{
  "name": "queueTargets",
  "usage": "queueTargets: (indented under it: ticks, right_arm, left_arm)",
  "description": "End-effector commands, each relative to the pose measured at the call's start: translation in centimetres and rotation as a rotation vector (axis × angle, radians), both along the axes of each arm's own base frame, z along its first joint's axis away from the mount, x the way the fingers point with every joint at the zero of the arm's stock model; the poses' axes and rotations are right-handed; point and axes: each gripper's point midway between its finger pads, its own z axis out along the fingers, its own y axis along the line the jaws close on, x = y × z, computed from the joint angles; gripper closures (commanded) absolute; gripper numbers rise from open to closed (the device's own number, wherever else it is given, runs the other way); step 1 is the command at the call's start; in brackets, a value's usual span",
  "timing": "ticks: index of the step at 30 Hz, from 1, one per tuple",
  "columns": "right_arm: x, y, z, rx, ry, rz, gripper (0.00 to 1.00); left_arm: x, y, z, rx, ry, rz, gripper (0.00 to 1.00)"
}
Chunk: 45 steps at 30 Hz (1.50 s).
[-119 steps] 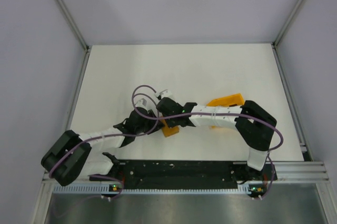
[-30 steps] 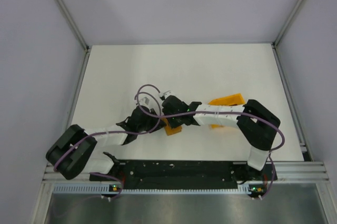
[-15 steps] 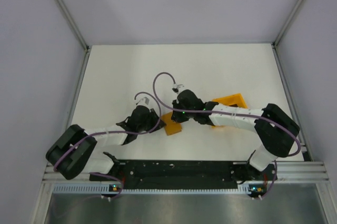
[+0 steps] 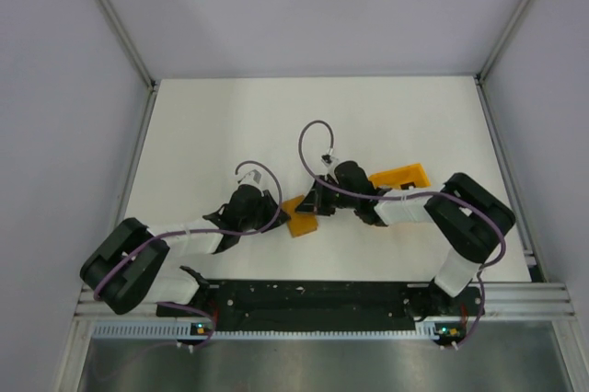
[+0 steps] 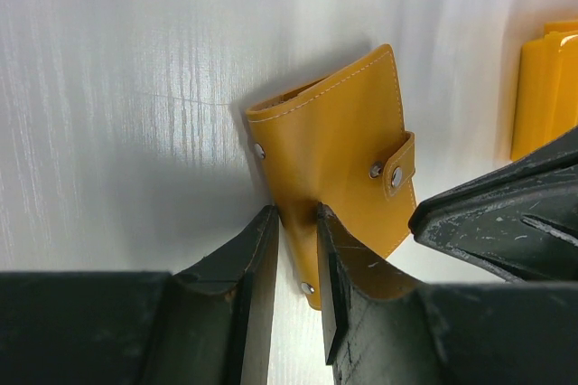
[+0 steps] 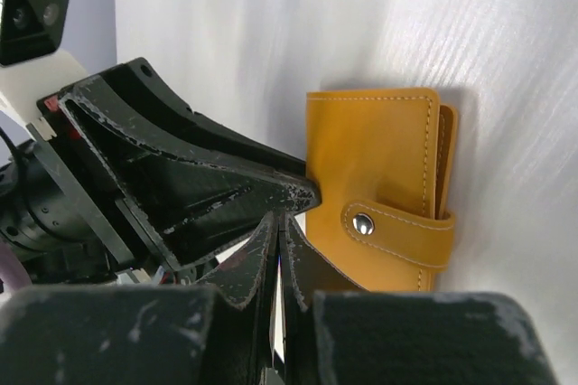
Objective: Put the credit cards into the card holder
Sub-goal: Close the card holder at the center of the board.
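The card holder (image 4: 301, 218) is a closed orange wallet with its snap strap unfastened, lying on the white table. It also shows in the left wrist view (image 5: 334, 132) and the right wrist view (image 6: 370, 159). My left gripper (image 4: 276, 211) is shut on the wallet's near left edge (image 5: 296, 215). My right gripper (image 4: 311, 203) has its tips over the wallet's right part, its jaws pressed together with nothing showing between them (image 6: 280, 219). The tips of the two grippers nearly touch. No credit card shows in any view.
A second orange object (image 4: 400, 175) lies on the table under my right forearm and shows at the right edge of the left wrist view (image 5: 545, 87). The white table (image 4: 230, 125) is ringed by grey walls and a metal frame.
My right gripper has drawn back to the right over the wallet, and its elbow swung out and then back in. My left gripper and the wallet have stayed put.
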Motion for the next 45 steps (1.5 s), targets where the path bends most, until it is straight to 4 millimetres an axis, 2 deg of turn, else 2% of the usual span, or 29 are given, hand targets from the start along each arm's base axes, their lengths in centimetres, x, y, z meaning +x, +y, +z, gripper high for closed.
queueTargets:
  ticks: [1,6,14,20,22,26,30,35,45]
  right_arm:
    - [1.2,0.9,1.9,0.113,-0.02,-0.004,1.0]
    - [0.9,0.7,1.3,0.143,-0.002,0.003,1.0]
    - [0.4,0.7,-0.9,0.145,0.064,-0.004,1.0]
    - [1.8,0.8,-2.7,0.166,0.106,-0.017,1.0]
    - [2.1,0.4,-4.1,0.161,0.15,-0.034,1.0]
    - [2.1,0.2,-5.7,0.181,0.211,-0.045,1.0]
    - [1.2,-0.4,-7.9,0.139,0.321,-0.055,1.0]
    - [0.2,-3.0,-11.2,-0.031,0.378,-0.124,1.0]
    - [-0.4,-4.7,-16.1,-0.116,0.5,-0.134,1.0]
  left_arm:
    - [-0.3,0.2,-0.3,0.028,0.014,-0.013,0.72]
    - [-0.2,0.3,-0.3,0.03,0.013,-0.011,0.72]
    - [-0.3,0.2,-0.2,0.027,0.011,-0.016,0.72]
    - [-0.4,0.1,-0.1,0.022,0.011,-0.02,0.72]
    - [-0.4,0.3,-0.2,0.027,0.012,-0.018,0.72]
    - [-0.5,0.2,-0.1,0.024,0.007,-0.025,0.72]
    - [-0.5,0.3,-0.2,0.029,0.006,-0.026,0.72]
    - [-0.5,0.2,-0.2,0.025,0.006,-0.027,0.72]
    - [-0.5,0.1,0.3,0.02,-0.014,-0.045,0.73]
